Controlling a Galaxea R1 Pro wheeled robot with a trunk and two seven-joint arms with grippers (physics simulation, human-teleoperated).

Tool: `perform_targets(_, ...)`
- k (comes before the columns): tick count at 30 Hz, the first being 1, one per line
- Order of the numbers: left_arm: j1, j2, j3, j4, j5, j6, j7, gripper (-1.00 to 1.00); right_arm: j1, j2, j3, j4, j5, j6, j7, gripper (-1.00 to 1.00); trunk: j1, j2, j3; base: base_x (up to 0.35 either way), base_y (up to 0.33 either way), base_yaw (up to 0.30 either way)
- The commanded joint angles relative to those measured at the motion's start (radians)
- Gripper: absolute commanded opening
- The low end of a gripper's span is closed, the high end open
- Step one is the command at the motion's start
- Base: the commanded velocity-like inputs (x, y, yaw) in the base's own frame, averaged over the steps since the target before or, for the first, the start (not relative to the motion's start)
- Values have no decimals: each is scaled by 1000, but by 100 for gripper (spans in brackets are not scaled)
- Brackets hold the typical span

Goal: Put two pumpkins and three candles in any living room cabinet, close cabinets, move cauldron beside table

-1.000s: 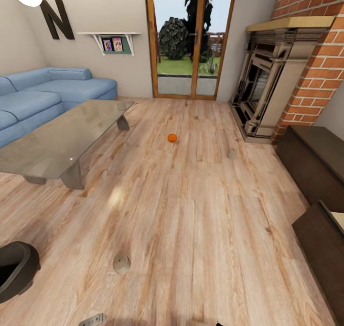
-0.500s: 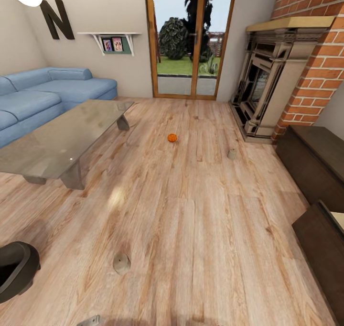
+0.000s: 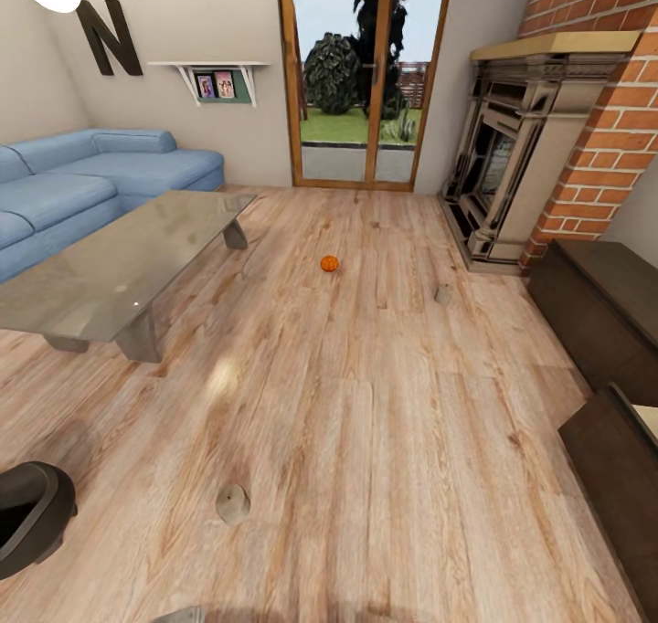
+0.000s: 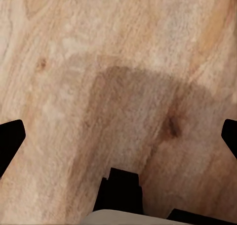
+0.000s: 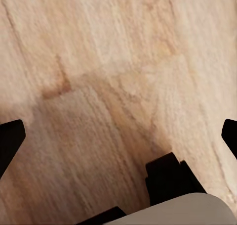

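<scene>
Pumpkin (image 3: pixel 329 263), small and orange, sits on the wood floor (image 3: pixel 366 440) to the right of the glass-topped coffee table, toward the patio doors. Two pale candles stand apart on the floor, one near (image 3: pixel 232 504), one farther right (image 3: pixel 443 294). The black cauldron (image 3: pixel 27 513) is at the left edge; the dark-brown cabinet (image 3: pixel 599 317) lines the right wall. The left tool (image 4: pixel 118 136) and right tool (image 5: pixel 118 136) both hang released above bare floor, gripping nothing.

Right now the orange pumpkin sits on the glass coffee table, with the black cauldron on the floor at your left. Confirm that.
Not quite. The head view shows the pumpkin on the wooden floor, apart from the coffee table. The cauldron is on the floor at the left, as stated.
</scene>
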Motion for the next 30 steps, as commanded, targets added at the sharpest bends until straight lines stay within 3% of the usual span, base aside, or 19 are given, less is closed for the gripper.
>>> perform_targets(1,0,2,-9,-2,6,0,9,100,0,0,-3,1,-2,-4,3,100,0,0,-1,0,0,0)
perform_targets(16,0,1,-11,-1,1,-9,9,100,0,0,0,1,0,-6,5,100,0,0,-1,3,7,0)
perform_targets(23,0,1,-12,-1,1,-30,9,100,0,0,61,1,0,-23,6,100,0,0,-1,97,180,0)
perform_targets(30,0,1,-15,-1,1,-65,9,100,0,-2,74,-6,0,-40,5,100,0,0,-1,11,19,0)
